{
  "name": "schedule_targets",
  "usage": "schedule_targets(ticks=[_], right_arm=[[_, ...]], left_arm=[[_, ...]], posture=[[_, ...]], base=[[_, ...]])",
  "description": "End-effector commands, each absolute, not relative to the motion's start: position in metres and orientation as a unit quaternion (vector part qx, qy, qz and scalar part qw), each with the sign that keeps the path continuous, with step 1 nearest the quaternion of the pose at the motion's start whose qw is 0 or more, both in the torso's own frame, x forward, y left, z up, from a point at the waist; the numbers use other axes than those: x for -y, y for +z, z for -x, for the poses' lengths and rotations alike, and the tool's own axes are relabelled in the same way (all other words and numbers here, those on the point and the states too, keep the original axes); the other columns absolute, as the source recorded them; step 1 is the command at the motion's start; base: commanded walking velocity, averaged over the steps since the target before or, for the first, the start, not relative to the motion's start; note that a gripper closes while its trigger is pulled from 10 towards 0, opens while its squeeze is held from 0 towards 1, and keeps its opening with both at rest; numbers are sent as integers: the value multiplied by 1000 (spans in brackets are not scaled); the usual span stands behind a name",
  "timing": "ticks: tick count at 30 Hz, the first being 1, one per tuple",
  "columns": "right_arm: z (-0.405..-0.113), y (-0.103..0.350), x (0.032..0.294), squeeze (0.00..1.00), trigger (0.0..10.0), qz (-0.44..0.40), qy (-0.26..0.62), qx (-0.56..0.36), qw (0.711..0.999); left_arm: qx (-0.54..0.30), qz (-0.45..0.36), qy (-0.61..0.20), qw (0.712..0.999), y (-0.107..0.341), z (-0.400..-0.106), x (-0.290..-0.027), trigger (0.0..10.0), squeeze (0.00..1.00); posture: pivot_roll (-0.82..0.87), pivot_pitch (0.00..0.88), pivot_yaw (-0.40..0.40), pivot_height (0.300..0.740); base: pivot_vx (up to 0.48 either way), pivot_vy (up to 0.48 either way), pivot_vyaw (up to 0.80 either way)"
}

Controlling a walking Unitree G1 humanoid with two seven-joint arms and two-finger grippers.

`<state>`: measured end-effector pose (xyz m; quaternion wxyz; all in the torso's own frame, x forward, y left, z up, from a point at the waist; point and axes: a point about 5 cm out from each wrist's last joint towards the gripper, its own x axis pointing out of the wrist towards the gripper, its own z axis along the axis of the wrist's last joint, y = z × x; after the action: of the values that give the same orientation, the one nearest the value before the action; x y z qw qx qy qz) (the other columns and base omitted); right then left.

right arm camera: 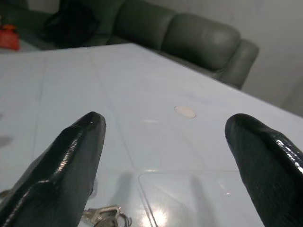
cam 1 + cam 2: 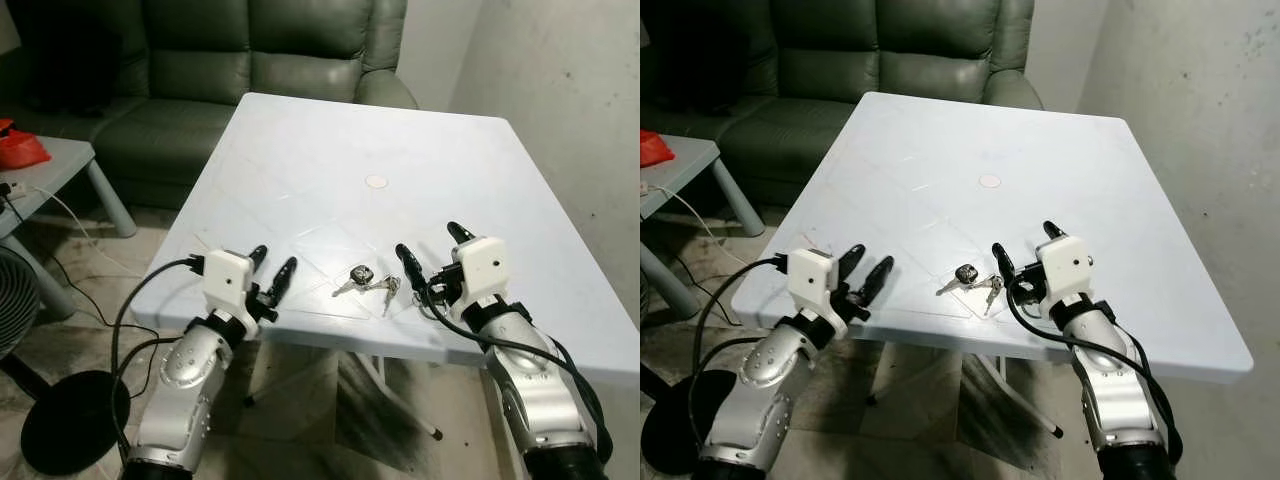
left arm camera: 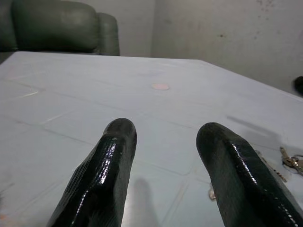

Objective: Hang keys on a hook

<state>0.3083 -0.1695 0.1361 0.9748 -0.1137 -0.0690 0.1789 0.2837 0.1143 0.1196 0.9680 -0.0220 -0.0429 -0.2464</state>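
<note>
The bunch of keys (image 2: 365, 280) lies flat on the white plastic table (image 2: 330, 160), near its front edge, between the two grippers. The right gripper (image 2: 432, 250) hovers just beside the keys, fingers spread wide and grasping nothing (the key ring shows below its left finger in the right wrist view). The left gripper (image 2: 272, 268) sits over the front edge, well apart from the keys, fingers parted and empty. A dark green sofa (image 2: 250, 60) stands behind the table.
</note>
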Motion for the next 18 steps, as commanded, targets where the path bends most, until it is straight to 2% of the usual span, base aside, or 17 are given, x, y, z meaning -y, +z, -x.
schedule_targets(ticks=[1, 10, 15, 16, 18], right_arm=[[-311, 128, 174, 0, 10000, 116, 185, 45, 975], [-314, 117, 175, 0, 10000, 133, 225, 24, 965], [-311, 103, 186, 0, 10000, 163, 256, -10, 953], [-311, 102, 189, 0, 7059, 169, 263, -14, 950], [-311, 101, 191, 0, 7059, 171, 264, -16, 949]], left_arm=[[48, 14, -255, 966, 124, -282, -110, 10000, 0], [48, 12, -261, 964, 125, -280, -108, 10000, 0], [44, 6, -272, 961, 125, -277, -106, 10000, 0], [43, 4, -277, 960, 125, -275, -104, 10000, 0], [42, 3, -282, 959, 125, -274, -103, 10000, 0]], posture=[[-127, 69, -49, 740], [-117, 94, -51, 740], [-115, 111, -43, 740], [-115, 113, -41, 740], [-115, 114, -41, 740]], base=[[0, 0, 0], [0, 0, 0], [0, 0, 0], [0, 0, 0], [0, 0, 0]])
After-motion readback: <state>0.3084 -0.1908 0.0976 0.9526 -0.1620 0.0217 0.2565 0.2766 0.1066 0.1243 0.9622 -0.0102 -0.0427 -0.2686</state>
